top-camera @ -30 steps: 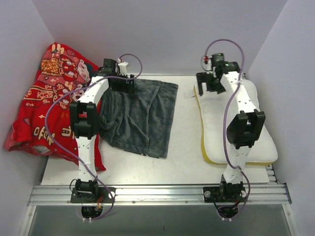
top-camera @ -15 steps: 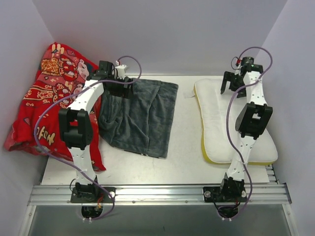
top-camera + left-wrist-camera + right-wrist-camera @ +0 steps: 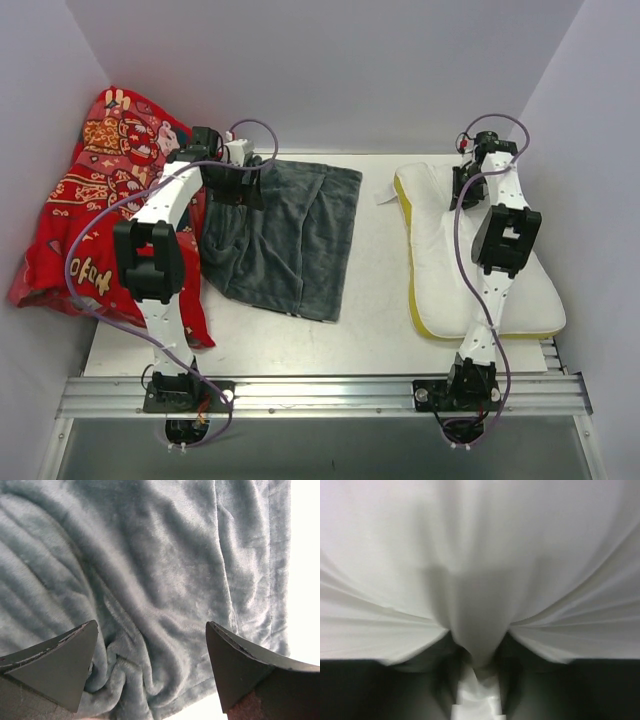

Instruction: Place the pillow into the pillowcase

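Two arms reach toward the upper part of the view. I see my left gripper [image 3: 151,625] with fingers spread wide over the plush grey-blue fabric pillowcase [image 3: 300,235] at centre-left. My right gripper [image 3: 477,665] pinches a fold of the soft white rectangular pillow [image 3: 440,250] at right.

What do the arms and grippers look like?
The left arm and right arm have white links with black joint housings. A purple cable loops along each. The left gripper has dark wedge-shaped fingers with scuffed edges; the right gripper is black too.
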Robot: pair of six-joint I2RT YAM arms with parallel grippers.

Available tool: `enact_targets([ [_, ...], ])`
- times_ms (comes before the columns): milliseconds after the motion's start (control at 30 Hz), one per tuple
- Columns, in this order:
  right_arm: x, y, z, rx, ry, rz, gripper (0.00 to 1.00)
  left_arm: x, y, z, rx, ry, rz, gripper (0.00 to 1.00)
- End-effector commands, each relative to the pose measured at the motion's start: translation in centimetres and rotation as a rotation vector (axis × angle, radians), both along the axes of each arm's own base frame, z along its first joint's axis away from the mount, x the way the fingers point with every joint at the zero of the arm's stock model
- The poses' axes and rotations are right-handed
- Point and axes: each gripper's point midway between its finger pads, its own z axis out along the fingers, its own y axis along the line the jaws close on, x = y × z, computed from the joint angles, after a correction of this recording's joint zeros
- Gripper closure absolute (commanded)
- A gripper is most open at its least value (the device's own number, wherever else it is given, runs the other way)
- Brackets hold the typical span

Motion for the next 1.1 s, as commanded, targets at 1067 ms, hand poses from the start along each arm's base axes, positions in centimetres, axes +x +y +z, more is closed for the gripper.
enact_targets([
  [1067,-12.6,14.6,11.8,-0.014,-0.213,0.904,1.00,0.8,-10.6,-0.5,0.119,-0.134,0.009,0.18],
])
